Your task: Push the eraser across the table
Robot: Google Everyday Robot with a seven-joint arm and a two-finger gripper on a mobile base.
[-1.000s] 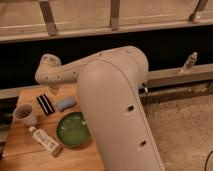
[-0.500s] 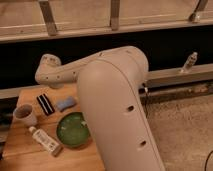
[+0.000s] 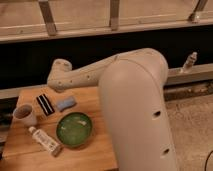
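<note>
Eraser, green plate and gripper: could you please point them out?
Black striped flat eraser (image 3: 45,104), camera view, top face.
Round green plate (image 3: 58,130), camera view, left rim.
Gripper: out of sight; arm (image 3: 85,75) ends behind eraser.

Could not resolve gripper (image 3: 56,81) at far end of cream robot arm (image 3: 135,110), above rear edge of orange-tan plank table (image 3: 97,142). Lost table's right side behind arm; front edge cut by bottom border. Could not read label on white tube (image 3: 44,140).

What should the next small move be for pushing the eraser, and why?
Probably lower the gripper to the table just behind the far end of the eraser. The gripper hangs over the table's back edge, apparently above the eraser and not touching it. The cup and the bluish-grey lump flank the eraser, so contact from behind looks safest.
</note>
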